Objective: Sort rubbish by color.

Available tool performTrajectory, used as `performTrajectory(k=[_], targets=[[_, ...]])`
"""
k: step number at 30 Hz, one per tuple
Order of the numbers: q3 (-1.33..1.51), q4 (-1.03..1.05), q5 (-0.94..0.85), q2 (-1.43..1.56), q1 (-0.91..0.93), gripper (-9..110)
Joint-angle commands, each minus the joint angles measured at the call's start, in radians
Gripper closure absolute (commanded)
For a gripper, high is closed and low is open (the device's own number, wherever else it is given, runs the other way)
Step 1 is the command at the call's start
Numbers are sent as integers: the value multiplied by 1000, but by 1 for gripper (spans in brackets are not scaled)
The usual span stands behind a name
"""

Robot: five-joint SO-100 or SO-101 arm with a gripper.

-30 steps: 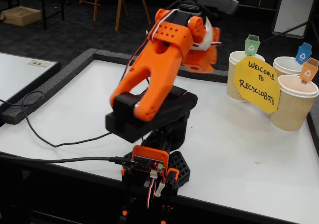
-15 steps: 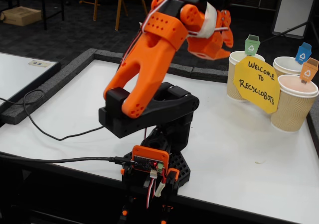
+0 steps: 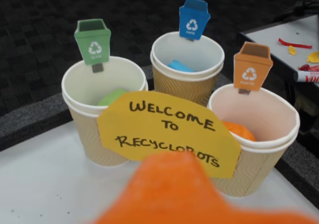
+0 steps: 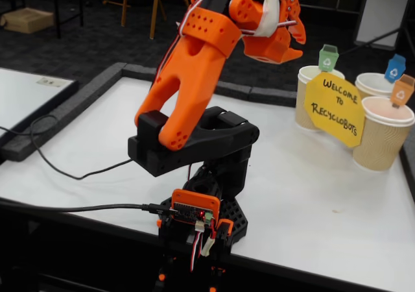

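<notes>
orange plastic fills the bottom edge of the wrist view: a blurred part of the gripper, too close to read. in the fixed view the gripper is raised high above the table, short of the cups, and nothing shows between its fingers; whether the jaws stand wide or narrow i cannot tell from either view.

just past it in the wrist view hangs a yellow sign, hand-lettered "welcome to recyclobots", fixed across the fronts of the cups. behind the sign stand three ribbed paper cups close together. the near right cup carries an orange bin tag with a recycling mark, and an orange wad lies inside it. the left cup has a green tag, and something pale green sits in its bottom. the far cup has a blue tag, and a light blue wad rests inside against the back wall. each tag has a small word under the mark, too small to read.

judging from this, the sorting looks finished or nearly so: each colour lies in the cup with the matching tag, and the table around the arm in the fixed view shows no loose wad. on another table at the far right of the wrist view lie red and yellow scraps and a marker; whether they count as rubbish to sort is unclear.
</notes>
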Motion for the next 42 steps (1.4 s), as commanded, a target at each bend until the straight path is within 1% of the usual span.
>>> performTrajectory(k=[1, 6, 10, 15, 28, 35, 42], targets=[[-107, -44, -20, -31, 3, 101], [-97, -72, -20, -77, -26, 101], [-8, -94, -20, -77, -63, 101], [160, -140, -20, -75, -126, 101], [618, -368, -11, -43, -324, 101], [727, -430, -9, -43, -425, 101], [804, -491, -9, -43, -428, 101]])
